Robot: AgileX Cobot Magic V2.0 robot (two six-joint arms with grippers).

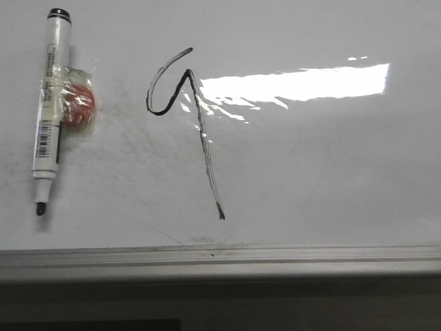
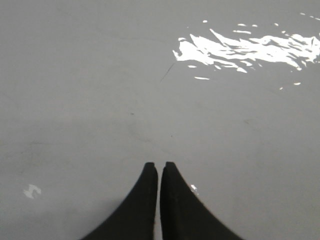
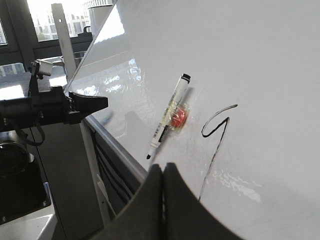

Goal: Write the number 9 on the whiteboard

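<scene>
Fingers: left gripper point(image 2: 160, 165) pressed together, empty; right gripper point(image 3: 162, 167) pressed together, empty.
9 point(image 1: 185, 117): black stroke on whiteboard point(image 1: 331, 172), left of centre, tail ending near the lower rim.
Marker point(image 1: 48, 103): stuck near the left edge, uncapped tip pointing down, red magnet point(image 1: 77, 103) taped alongside.

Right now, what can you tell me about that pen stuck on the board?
The marker is a white-barrelled pen with a black rear end and a bare dark tip; no cap shows. Printed labels and a barcode run along its body. Clear tape binds a round red piece, maybe a magnet, to its side. It lies flat against the whiteboard, tip toward the grey rim, left of the number 9. No pincer touches it.
</scene>
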